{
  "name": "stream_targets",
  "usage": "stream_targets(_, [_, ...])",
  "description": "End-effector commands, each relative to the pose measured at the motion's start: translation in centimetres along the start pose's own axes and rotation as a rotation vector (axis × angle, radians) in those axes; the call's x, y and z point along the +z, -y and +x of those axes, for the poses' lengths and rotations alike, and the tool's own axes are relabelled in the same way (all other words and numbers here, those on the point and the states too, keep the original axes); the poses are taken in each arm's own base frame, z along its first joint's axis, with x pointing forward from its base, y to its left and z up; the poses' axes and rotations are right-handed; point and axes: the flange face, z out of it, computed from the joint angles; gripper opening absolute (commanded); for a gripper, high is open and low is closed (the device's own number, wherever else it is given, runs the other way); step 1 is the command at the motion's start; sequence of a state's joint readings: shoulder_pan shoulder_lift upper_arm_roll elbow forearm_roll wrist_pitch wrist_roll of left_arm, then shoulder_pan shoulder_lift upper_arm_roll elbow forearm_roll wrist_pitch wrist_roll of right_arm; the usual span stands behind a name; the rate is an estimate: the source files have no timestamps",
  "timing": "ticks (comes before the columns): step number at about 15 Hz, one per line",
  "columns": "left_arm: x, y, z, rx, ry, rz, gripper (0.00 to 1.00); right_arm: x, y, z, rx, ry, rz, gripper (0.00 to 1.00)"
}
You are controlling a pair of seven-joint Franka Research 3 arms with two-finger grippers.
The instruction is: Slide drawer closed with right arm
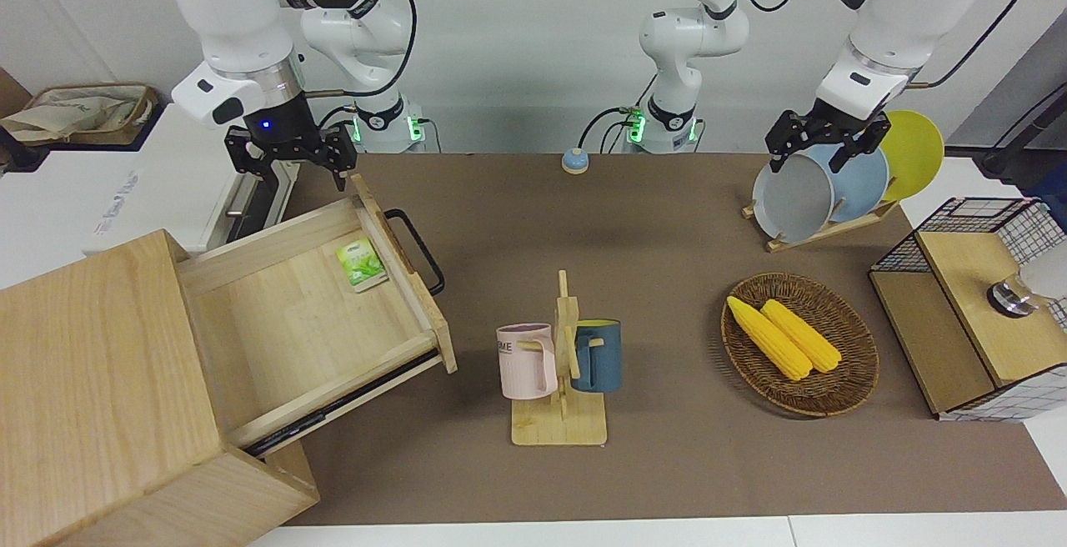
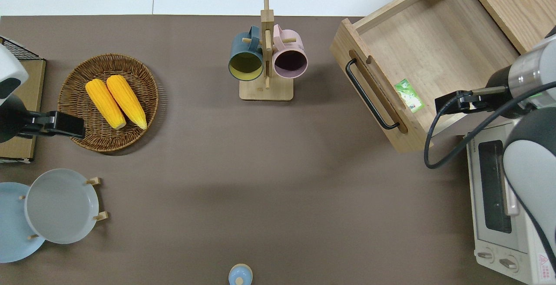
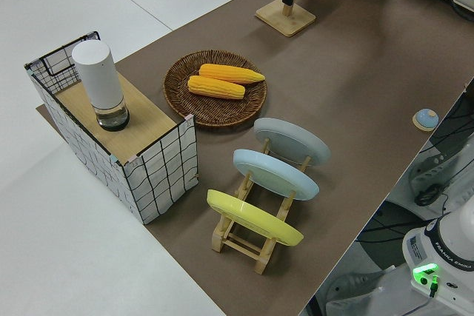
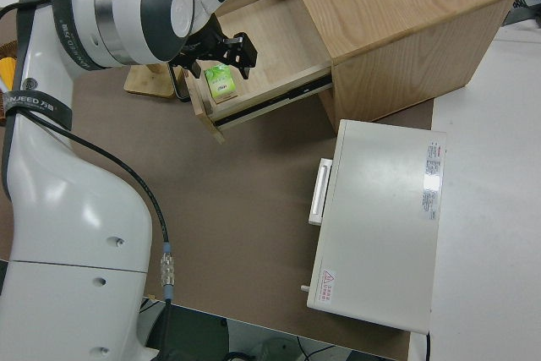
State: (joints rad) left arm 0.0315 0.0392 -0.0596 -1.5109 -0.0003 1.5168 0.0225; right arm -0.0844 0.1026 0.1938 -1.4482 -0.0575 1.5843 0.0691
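- The drawer [image 1: 317,313] stands pulled far out of the wooden cabinet [image 1: 92,397] in the lower left of the front view; in the overhead view it fills the upper right corner.
- Its black loop handle [image 2: 369,96] sits on the front panel, which faces the middle of the table.
- A small green packet [image 2: 408,96] lies flat on the drawer floor, just inside the front panel, in the corner nearer to the robots.
- The right gripper [image 1: 288,165] hangs in the air at the upper left of the front view; the overhead view puts it over the drawer's side wall nearer to the robots, close to the packet.
- Its fingers are spread apart and hold nothing; they touch neither the handle nor the panel.
- The left gripper [image 1: 821,147] is parked; its fingers are spread apart.
- A white toaster oven [image 2: 504,198] sits in the lower right of the overhead view, nearer to the robots than the drawer.
- A mug rack [image 1: 560,380] with a pink and a blue mug stands mid-frame in the front view.
- A wicker basket [image 1: 842,401] with two corn cobs lies to the right of the rack in that view.
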Motion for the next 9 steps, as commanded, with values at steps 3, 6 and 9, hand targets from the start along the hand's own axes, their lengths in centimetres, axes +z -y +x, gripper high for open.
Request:
stream_targets(3, [-0.41, 0.08, 0.15, 0.011, 0.005, 0.016, 0.99, -2.68, -0.03, -1.69, -0.002, -0.024, 0.039, 0.748])
stream_targets(6, [-0.41, 0.08, 0.15, 0.011, 0.005, 0.016, 0.99, -2.96, 0.01, -1.96, -0.003, -0.022, 0.048, 0.106])
stream_targets(9, [-0.34, 0.08, 0.15, 0.011, 0.007, 0.016, 0.99, -3.05, 0.12, -2.01, -0.004, -0.023, 0.05, 0.0])
